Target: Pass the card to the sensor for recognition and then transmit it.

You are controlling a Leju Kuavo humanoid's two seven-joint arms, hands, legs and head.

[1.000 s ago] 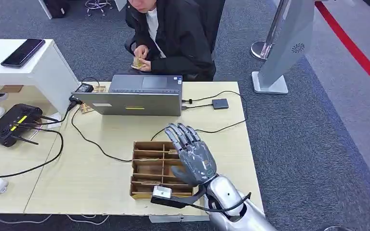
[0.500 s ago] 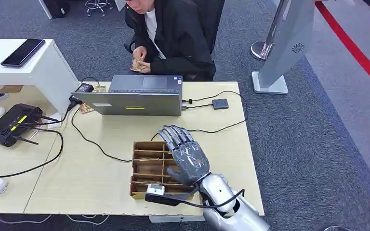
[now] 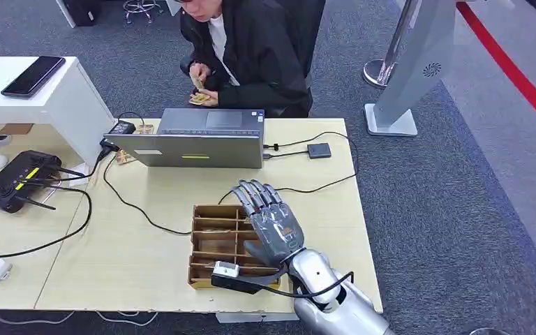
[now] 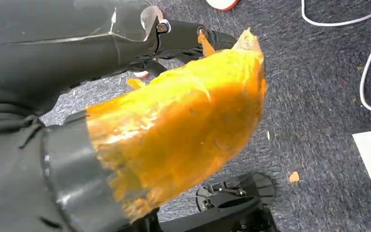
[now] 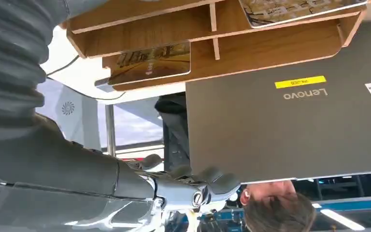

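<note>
Right hand point(image 3: 271, 225), fingers spread and empty, over wooden tray point(image 3: 213, 241) on pale desk point(image 3: 146, 244), grey carpet point(image 3: 453, 209) around.

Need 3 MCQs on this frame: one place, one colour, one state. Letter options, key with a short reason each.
1. Where is the right hand?
A. On the laptop lid
B. Over the right side of the wooden divider tray
C. Beside the router

2. What colour is the sticker on the laptop lid?
A. Yellow
B. Red
C. Blue

3. What state is the right hand in?
A. Gripping a card
B. Curled into a fist
C. Fingers extended, holding nothing

Key: 1 B, the head view shows the hand above the tray's right compartments, short of the laptop. 2 A, a yellow strip sits above the Lenovo logo in the right wrist view. 3 C, the fingers are stretched out towards the laptop with no card between them; cards lie in the tray slots.
</note>
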